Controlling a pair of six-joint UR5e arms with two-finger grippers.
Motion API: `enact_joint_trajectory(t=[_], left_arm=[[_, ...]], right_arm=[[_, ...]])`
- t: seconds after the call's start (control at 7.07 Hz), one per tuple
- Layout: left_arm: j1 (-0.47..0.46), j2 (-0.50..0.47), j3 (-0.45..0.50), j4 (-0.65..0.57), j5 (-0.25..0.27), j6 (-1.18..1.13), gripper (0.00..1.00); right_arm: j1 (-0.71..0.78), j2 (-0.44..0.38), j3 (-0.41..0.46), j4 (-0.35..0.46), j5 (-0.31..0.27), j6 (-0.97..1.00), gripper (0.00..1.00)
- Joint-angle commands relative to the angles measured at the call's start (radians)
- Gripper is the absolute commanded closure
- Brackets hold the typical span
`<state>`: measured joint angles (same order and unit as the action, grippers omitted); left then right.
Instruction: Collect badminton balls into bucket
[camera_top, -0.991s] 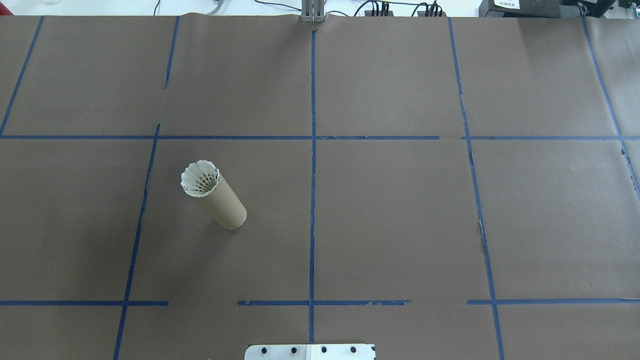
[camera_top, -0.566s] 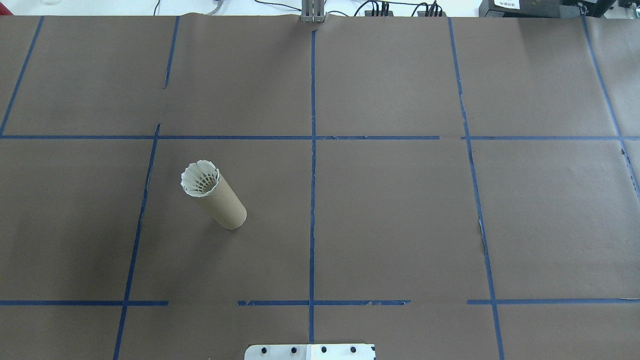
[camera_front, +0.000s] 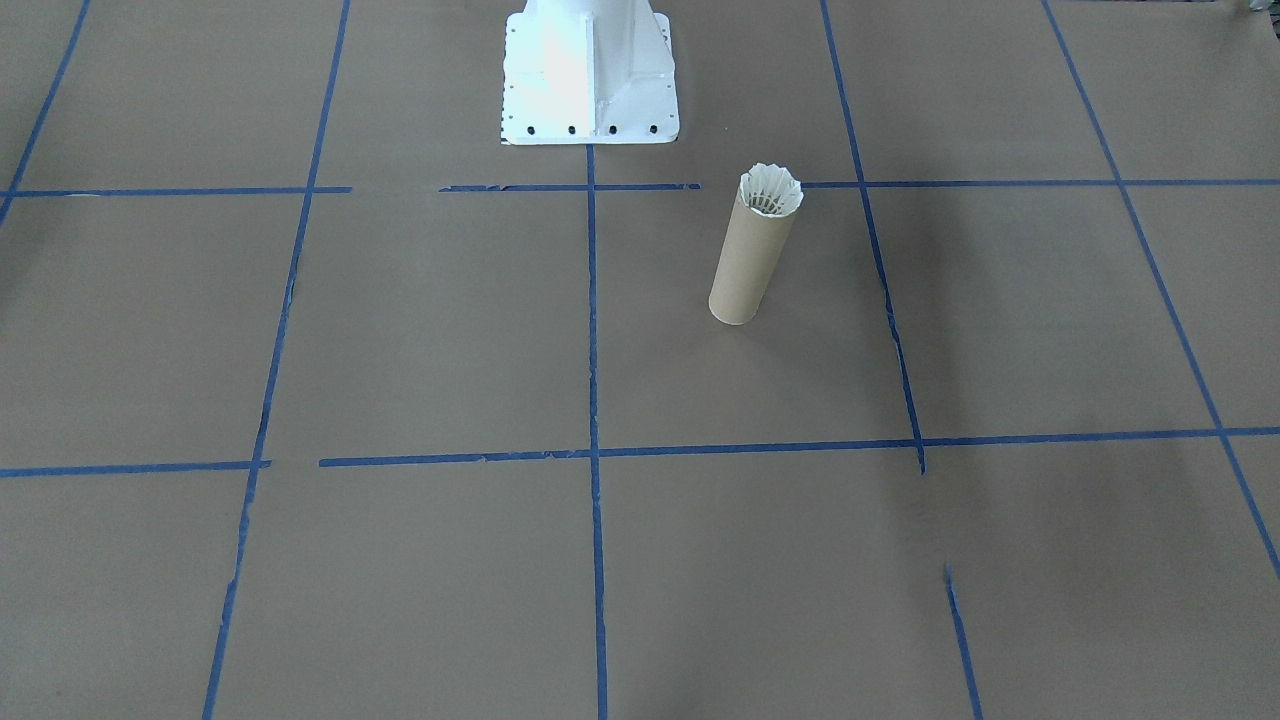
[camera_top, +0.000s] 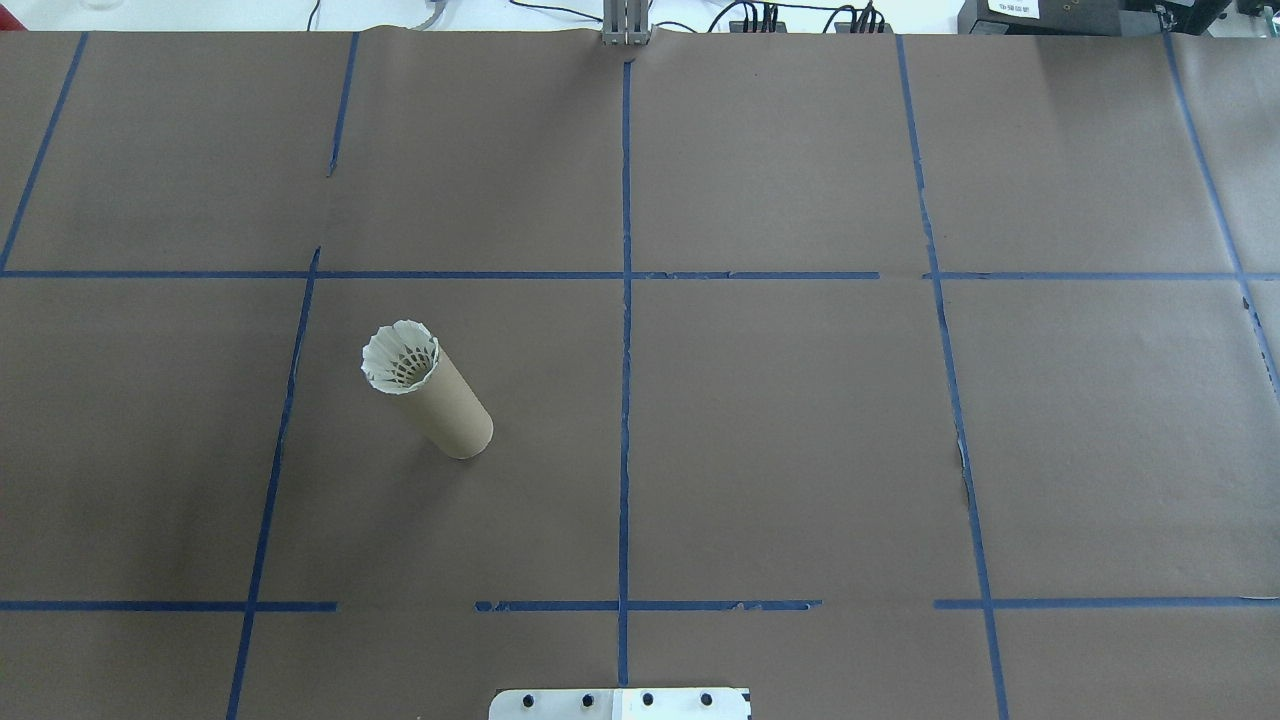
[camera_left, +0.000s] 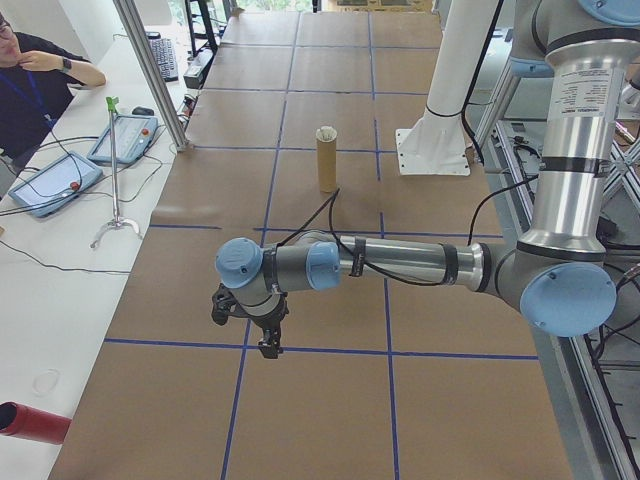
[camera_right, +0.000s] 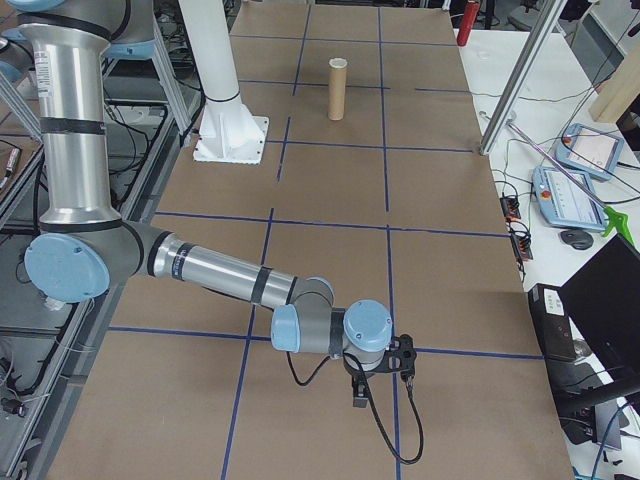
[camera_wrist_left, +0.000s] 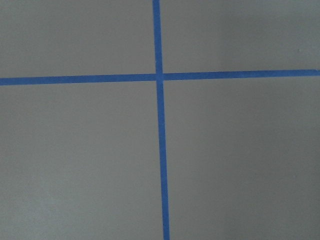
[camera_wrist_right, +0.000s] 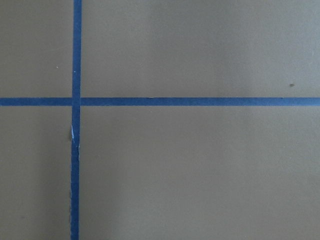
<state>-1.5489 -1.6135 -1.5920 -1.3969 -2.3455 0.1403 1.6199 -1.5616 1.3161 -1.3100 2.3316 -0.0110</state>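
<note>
Well, the brown-papered tabletop fills the overhead view, ruled by blue tape lines. Near it, the left arm stretches low across one end, the right arm across the other. The cardboard bucket stands upright on the robot's left half, well apart from both arms. The left hand and right hand point down: spread or pressed together, I cannot tell. The shuttlecock sits in the bucket's mouth, feathers showing above the rim.
</note>
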Motion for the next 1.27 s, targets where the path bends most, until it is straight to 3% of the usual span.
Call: enact_joint_trajectory(t=[0.0,1.13], left_arm=[[0.001,0.021,-0.002,-0.075,0.009,0.001,0.00],[0.003,0.004,-0.014,-0.100,0.012,-0.011,0.00]], right_arm=[[0.000,0.000,0.000,0.000,0.000,0.000,0.00],[0.000,0.000,0.000,0.000,0.000,0.000,0.00]])
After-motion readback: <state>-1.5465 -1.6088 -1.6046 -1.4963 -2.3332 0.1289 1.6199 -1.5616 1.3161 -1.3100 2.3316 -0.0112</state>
